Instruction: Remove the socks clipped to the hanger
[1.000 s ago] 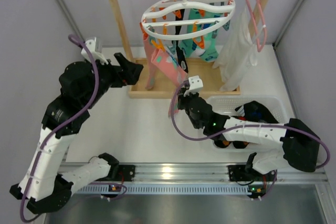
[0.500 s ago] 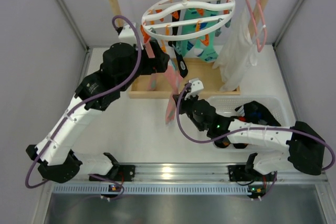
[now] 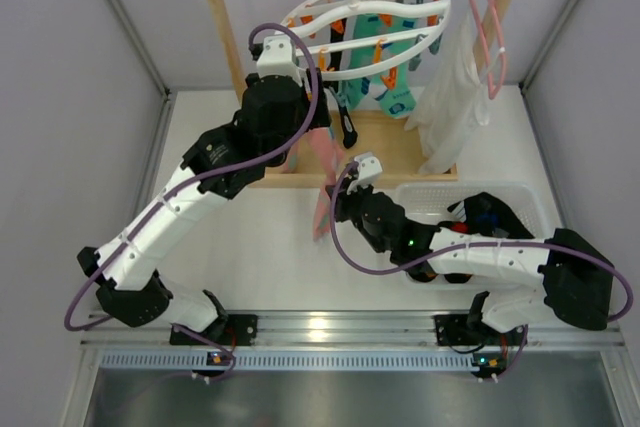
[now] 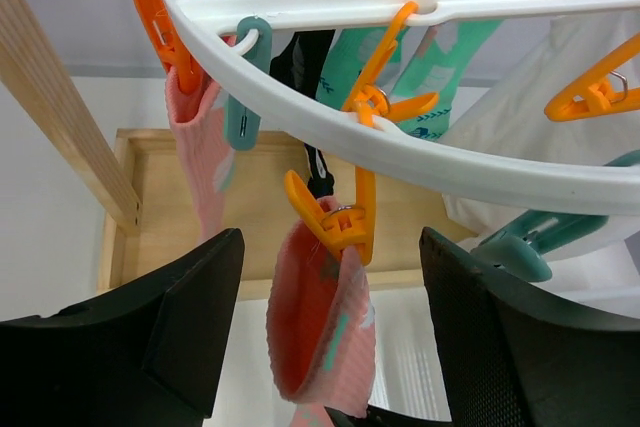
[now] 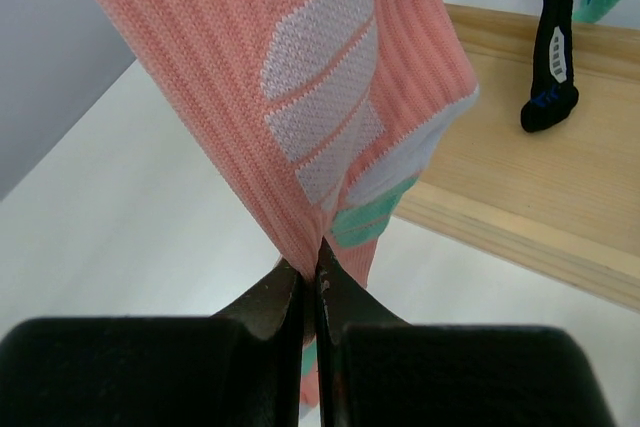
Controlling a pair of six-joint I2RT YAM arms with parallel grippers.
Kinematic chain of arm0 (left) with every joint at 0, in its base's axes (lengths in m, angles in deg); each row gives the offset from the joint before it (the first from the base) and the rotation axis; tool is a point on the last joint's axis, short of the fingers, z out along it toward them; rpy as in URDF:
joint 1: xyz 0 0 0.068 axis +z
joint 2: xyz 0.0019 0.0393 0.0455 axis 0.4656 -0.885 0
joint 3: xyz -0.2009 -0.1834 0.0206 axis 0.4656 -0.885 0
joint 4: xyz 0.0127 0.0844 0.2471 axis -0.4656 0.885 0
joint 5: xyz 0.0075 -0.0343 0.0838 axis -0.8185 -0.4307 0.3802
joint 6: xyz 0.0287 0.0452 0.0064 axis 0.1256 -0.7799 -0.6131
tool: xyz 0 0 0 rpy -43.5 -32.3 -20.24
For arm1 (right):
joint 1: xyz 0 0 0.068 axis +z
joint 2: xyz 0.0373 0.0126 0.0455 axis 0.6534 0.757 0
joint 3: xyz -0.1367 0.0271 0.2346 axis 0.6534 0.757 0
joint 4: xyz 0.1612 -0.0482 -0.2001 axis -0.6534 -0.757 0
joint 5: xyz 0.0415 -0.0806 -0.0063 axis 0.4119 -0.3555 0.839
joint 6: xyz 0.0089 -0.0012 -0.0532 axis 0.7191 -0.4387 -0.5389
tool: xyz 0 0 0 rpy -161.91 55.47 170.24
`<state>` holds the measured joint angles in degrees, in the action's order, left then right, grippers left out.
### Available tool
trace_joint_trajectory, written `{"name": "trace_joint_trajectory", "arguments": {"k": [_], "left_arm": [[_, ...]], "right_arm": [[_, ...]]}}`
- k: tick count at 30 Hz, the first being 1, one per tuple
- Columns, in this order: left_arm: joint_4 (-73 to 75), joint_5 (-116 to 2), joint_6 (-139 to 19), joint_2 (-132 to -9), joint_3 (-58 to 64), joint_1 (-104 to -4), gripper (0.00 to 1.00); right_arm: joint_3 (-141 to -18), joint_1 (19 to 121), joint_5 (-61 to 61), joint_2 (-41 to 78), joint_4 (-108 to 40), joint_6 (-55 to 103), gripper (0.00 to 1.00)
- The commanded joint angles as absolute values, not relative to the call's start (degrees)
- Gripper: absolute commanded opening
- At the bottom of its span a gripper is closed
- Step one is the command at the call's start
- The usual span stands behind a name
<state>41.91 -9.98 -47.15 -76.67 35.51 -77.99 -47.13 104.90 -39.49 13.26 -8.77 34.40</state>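
The white ring hanger (image 3: 365,22) hangs tilted from the wooden rail, and its clips hold pink, black and teal socks. An orange clip (image 4: 340,222) on the hanger (image 4: 420,157) grips the cuff of a pink sock (image 4: 320,337). My left gripper (image 4: 332,247) is open, one finger on each side of that clip, apart from it. This pink sock (image 3: 325,172) stretches down to my right gripper (image 3: 337,197). In the right wrist view the right gripper (image 5: 312,267) is shut on the pink sock (image 5: 300,97) near its white and teal patches. A black sock (image 3: 345,122) hangs just behind.
A second pink sock (image 4: 205,157) hangs at the left of the ring. The wooden frame base (image 3: 390,142) lies under the hanger. A white garment (image 3: 450,107) on a pink wire hanger (image 3: 485,27) hangs to the right. A white basket (image 3: 510,192) holds socks.
My left arm has swung up and right to the hanger, and its jaws have narrowed around the orange clip. The hanger has tilted. The right gripper keeps its hold on the pink sock.
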Motion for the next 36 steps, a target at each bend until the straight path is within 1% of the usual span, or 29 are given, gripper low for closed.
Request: {"name": "trace_joint_trajectory", "arguments": {"k": [1, 2, 3, 6, 10, 12, 15, 17, 18, 23, 25, 27, 29, 30, 32, 33, 36], "left_arm": [[37.87, -8.14, -49.71, -77.62, 38.86, -78.11, 0.73], [37.69, -7.53, -49.97, -77.79, 39.04, -78.11, 0.73], [37.52, -7.00, -50.15, -78.06, 39.04, -78.11, 0.69], [35.77, -5.85, -51.03, -78.06, 38.34, -78.11, 0.68], [33.83, -5.23, -51.99, -78.50, 37.64, -78.11, 0.63], [32.78, -5.41, -52.35, -78.94, 37.20, -78.11, 0.63], [31.72, -5.50, -52.79, -79.55, 36.93, -78.03, 0.55], [30.84, -5.59, -53.22, -79.90, 37.02, -78.03, 0.53], [30.66, -5.41, -53.40, -80.08, 37.11, -78.03, 0.50], [29.61, -4.97, -54.28, -80.61, 37.29, -78.03, 0.49], [29.34, -4.88, -54.54, -80.87, 37.29, -78.03, 0.42], [29.08, -4.88, -54.89, -81.14, 37.29, -78.03, 0.38], [28.99, -4.80, -55.07, -81.49, 37.37, -77.94, 0.31], [28.90, -4.71, -55.07, -81.58, 37.37, -77.94, 0.31], [28.90, -4.71, -54.99, -81.75, 37.29, -77.85, 0.24], [28.90, -4.79, -54.90, -81.84, 37.29, -77.76, 0.23], [28.90, -4.97, -54.72, -81.75, 36.94, -77.67, 0.23]], "right_arm": [[-48.67, 106.37, -38.51, 14.22, -7.37, 35.53, 0.00], [-48.58, 106.37, -38.51, 14.31, -7.20, 35.62, 0.00], [-48.50, 106.37, -38.16, 14.40, -7.11, 35.80, 0.00], [-48.32, 106.45, -37.72, 14.31, -6.93, 35.89, 0.00], [-47.97, 106.45, -36.84, 14.49, -6.23, 35.36, 0.00], [-47.88, 106.54, -35.96, 14.58, -5.79, 35.36, 0.00], [-47.88, 106.45, -35.26, 14.93, -5.44, 35.27, 0.00], [-47.97, 106.45, -35.17, 15.02, -5.44, 35.27, 0.00], [-47.97, 106.45, -34.99, 14.93, -5.44, 35.27, 0.00], [-47.88, 106.54, -34.82, 14.58, -5.53, 34.92, 0.00], [-47.62, 106.54, -34.82, 14.40, -5.53, 34.74, 0.00], [-47.53, 106.54, -34.82, 14.05, -5.53, 34.66, 0.00], [-47.00, 106.54, -34.90, 13.79, -5.44, 34.74, 0.00], [-46.91, 106.45, -34.99, 13.61, -5.53, 34.66, 0.00], [-46.30, 106.45, -35.17, 13.00, -5.26, 34.66, 0.00], [-46.12, 106.45, -35.17, 12.73, -5.18, 34.57, 0.00], [-45.16, 106.45, -34.82, 11.42, -5.09, 34.57, 0.00]]}}
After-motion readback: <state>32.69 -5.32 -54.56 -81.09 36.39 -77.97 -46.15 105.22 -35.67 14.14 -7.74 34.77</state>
